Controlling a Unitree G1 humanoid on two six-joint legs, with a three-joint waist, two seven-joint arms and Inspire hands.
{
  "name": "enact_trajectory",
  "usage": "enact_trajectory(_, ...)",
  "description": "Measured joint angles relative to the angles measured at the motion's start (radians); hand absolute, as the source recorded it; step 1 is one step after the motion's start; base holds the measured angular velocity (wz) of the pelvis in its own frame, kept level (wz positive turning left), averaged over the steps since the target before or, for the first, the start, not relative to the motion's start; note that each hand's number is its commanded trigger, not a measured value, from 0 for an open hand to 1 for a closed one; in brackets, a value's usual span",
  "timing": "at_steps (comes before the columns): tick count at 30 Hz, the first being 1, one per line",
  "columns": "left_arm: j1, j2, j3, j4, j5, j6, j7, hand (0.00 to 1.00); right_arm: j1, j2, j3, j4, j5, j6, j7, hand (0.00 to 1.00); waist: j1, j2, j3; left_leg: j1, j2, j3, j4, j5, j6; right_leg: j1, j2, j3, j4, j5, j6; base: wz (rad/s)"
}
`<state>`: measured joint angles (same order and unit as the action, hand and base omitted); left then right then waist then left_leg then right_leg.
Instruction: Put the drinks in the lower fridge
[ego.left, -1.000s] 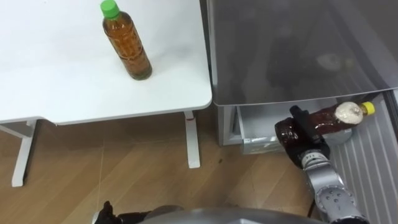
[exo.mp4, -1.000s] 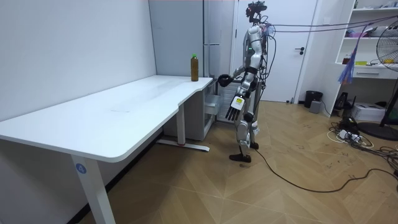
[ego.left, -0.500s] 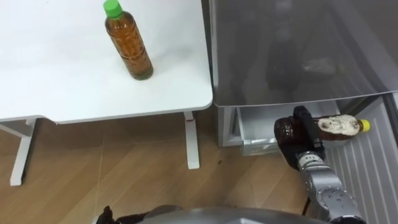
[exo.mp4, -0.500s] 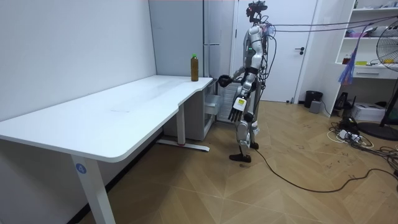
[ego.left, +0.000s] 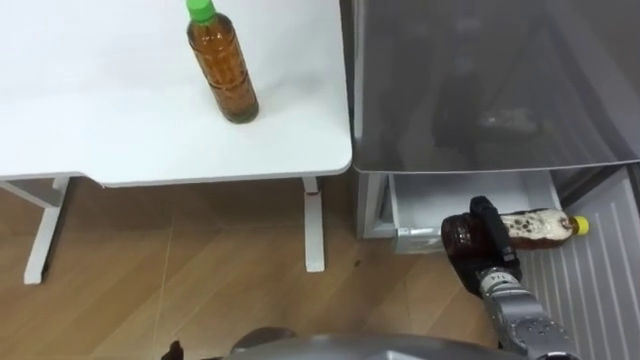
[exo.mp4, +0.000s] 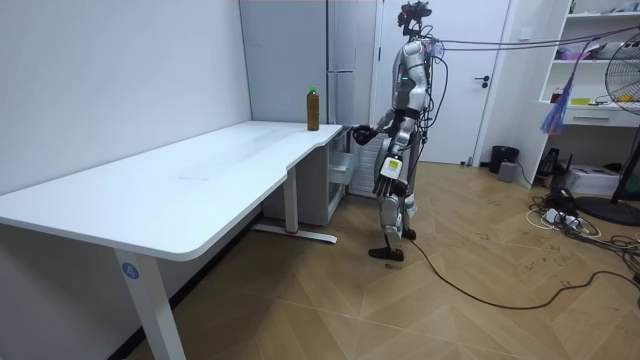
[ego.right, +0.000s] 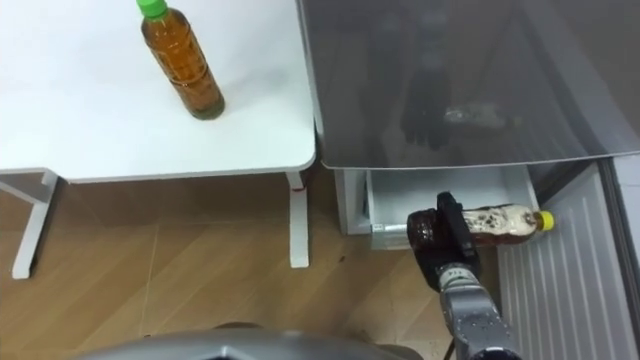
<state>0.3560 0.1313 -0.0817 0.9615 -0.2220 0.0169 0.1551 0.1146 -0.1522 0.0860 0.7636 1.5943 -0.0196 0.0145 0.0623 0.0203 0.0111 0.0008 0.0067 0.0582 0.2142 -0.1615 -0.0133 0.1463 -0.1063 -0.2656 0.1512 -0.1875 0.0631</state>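
Observation:
A dark drink bottle (ego.left: 535, 227) with a yellow cap lies level in my right hand (ego.left: 478, 236), whose fingers are curled round its lower half. Hand and bottle hover at the front of the open white lower drawer (ego.left: 420, 200) of the grey fridge (ego.left: 480, 80); the right eye view shows the same bottle (ego.right: 497, 221) and hand (ego.right: 444, 233). A second bottle (ego.left: 224, 62), amber tea with a green cap, stands upright on the white table (ego.left: 100, 120) near its right edge. My left hand (exo.mp4: 384, 178) hangs at my side, fingers straight.
The fridge's ribbed open door (ego.left: 600, 290) stands at the right of my hand. Table and fridge stand side by side with a narrow gap. I stand on wood floor facing the fridge (exo.mp4: 345, 60); shelves and a fan are behind me.
The bottle in my right hand has turned from tilted to level and sunk closer to the drawer's front. The view has shifted slightly to the left. The tea bottle has not moved.

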Motion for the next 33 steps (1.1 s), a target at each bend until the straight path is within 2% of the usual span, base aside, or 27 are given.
enact_trajectory(3,0.003,0.002,0.0,0.0,0.002,0.012,-0.011,0.0,-0.011,-0.005,0.0,0.019,-0.002,0.003,0.007,1.0,-0.001,0.0,0.0001,-0.014,-0.002,-0.014,0.009,0.0,0.0,-0.006,0.0,-0.013,-0.001,0.0,0.0,0.13)
enact_trajectory(9,0.0,0.004,-0.002,0.001,0.036,0.04,-0.017,0.0,-0.118,-0.017,-0.023,0.152,0.006,0.029,0.007,1.0,-0.004,-0.001,-0.0004,-0.064,-0.006,-0.034,0.044,0.003,0.004,-0.037,0.001,-0.022,0.001,-0.002,-0.001,0.13)
enact_trajectory(10,-0.012,0.006,-0.002,0.001,0.043,0.053,-0.022,0.0,-0.147,-0.018,-0.039,0.179,0.005,0.035,0.007,1.0,-0.009,0.0,-0.0007,-0.093,-0.006,-0.04,0.054,0.004,0.005,-0.052,0.002,-0.034,0.004,-0.002,-0.002,0.28)
enact_trajectory(11,-0.032,0.008,-0.002,0.001,0.059,0.064,-0.032,0.0,-0.183,-0.02,-0.056,0.211,0.005,0.037,0.008,1.0,-0.01,0.01,-0.0049,-0.118,-0.006,-0.046,0.064,0.007,0.006,-0.073,0.003,-0.04,0.009,-0.001,-0.004,0.26)
enact_trajectory(13,-0.061,0.009,-0.003,0.002,0.067,0.069,-0.038,0.0,-0.241,-0.028,-0.081,0.261,0.007,0.042,0.008,1.0,-0.002,0.011,-0.0034,-0.154,-0.005,-0.047,0.064,0.018,0.007,-0.115,0.001,-0.036,0.031,0.001,-0.006,0.11)
enact_trajectory(14,-0.081,0.019,-0.017,0.001,0.074,0.07,-0.04,0.0,-0.276,-0.034,-0.083,0.28,0.007,0.043,0.008,1.0,0.001,0.005,0.0025,-0.174,-0.005,-0.048,0.06,0.027,0.008,-0.139,0.0,-0.038,0.039,0.002,-0.009,0.05)
enact_trajectory(15,-0.089,0.026,-0.024,0.0,0.077,0.07,-0.041,0.0,-0.294,-0.035,-0.081,0.29,0.007,0.044,0.008,1.0,0.005,0.007,0.0017,-0.183,-0.005,-0.048,0.059,0.03,0.007,-0.15,0.0,-0.039,0.04,0.004,-0.011,0.05)
enact_trajectory(17,-0.12,0.04,-0.04,0.001,0.077,0.07,-0.038,0.0,-0.365,-0.039,-0.084,0.367,0.007,0.047,0.021,1.0,0.012,-0.001,0.0094,-0.203,-0.004,-0.048,0.053,0.039,0.007,-0.17,0.001,-0.044,0.039,0.007,-0.015,0.06)
enact_trajectory(19,-0.14,0.04,-0.04,0.005,0.078,0.066,-0.035,0.0,-0.386,-0.042,-0.103,0.415,0.005,0.058,0.033,1.0,0.021,-0.005,0.0113,-0.218,-0.004,-0.048,0.054,0.04,0.007,-0.187,0.001,-0.049,0.039,0.007,-0.015,0.07)
enact_trajectory(23,-0.195,0.043,-0.04,0.049,0.077,0.063,-0.037,0.0,-0.441,-0.068,-0.159,0.466,0.01,0.084,0.032,1.0,0.029,-0.001,0.0134,-0.288,-0.005,-0.048,0.04,0.066,0.01,-0.265,-0.003,-0.049,0.062,0.011,-0.018,0.05)
enact_trajectory(25,-0.202,0.044,-0.04,0.062,0.077,0.062,-0.04,0.0,-0.467,-0.079,-0.172,0.498,0.009,0.086,0.032,1.0,0.028,0.006,0.0184,-0.296,-0.005,-0.048,0.038,0.068,0.01,-0.274,-0.004,-0.052,0.065,0.011,-0.019,0.02)
enact_trajectory(29,-0.214,0.048,-0.041,0.078,0.076,0.043,-0.064,0.0,-0.538,-0.118,-0.198,0.527,-0.001,0.087,0.032,1.0,0.029,0.016,0.0218,-0.346,-0.004,-0.045,0.034,0.084,0.01,-0.333,-0.006,-0.053,0.083,0.013,-0.023,0.01)
enact_trajectory(33,-0.234,0.055,-0.06,0.102,0.076,0.044,-0.087,0.0,-0.576,-0.145,-0.197,0.57,-0.011,0.089,0.044,1.0,0.046,0.011,0.0273,-0.37,-0.004,-0.032,0.013,0.105,0.013,-0.379,-0.011,-0.045,0.101,0.015,-0.025,-0.04)
